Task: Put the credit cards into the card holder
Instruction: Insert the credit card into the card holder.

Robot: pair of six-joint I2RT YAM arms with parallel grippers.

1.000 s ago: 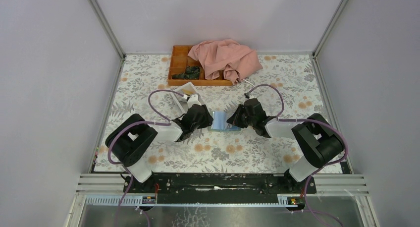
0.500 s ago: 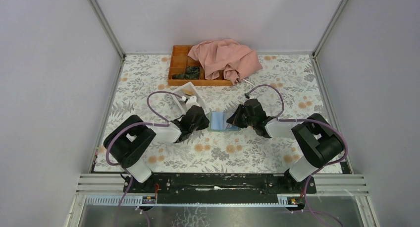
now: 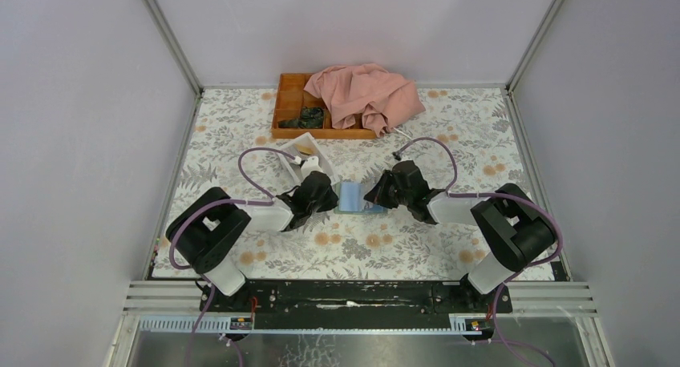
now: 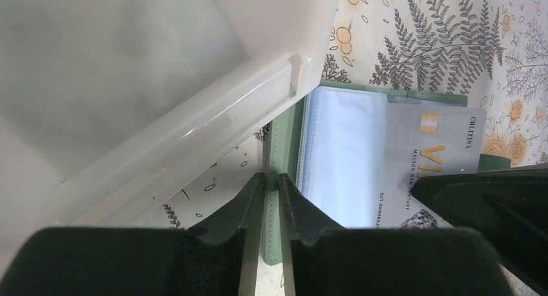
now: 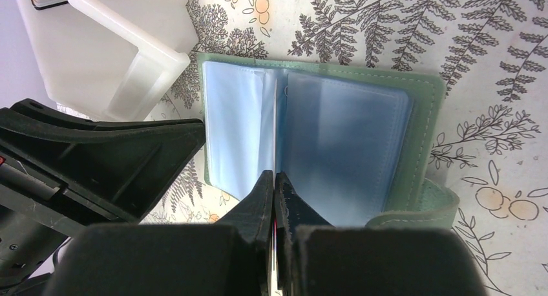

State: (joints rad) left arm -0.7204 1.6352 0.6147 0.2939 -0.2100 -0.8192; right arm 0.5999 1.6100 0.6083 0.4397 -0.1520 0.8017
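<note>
Mid-table, well off every edge, the grey-green folding card holder lies open, just beside the white open-topped plastic box. The left gripper is nipped narrow on its left cover edge. The right gripper pinches a pale grey credit card over the blue sleeves; whether it has entered a pocket is unclear. Best play: cover pinned, card's corner lined with a sleeve mouth, then a slow, straight slide.

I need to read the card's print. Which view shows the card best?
Left wrist: the card faces the camera, print visible, over the holder. Right wrist shows only its edge in the right hand. Top view: too small to see.
</note>
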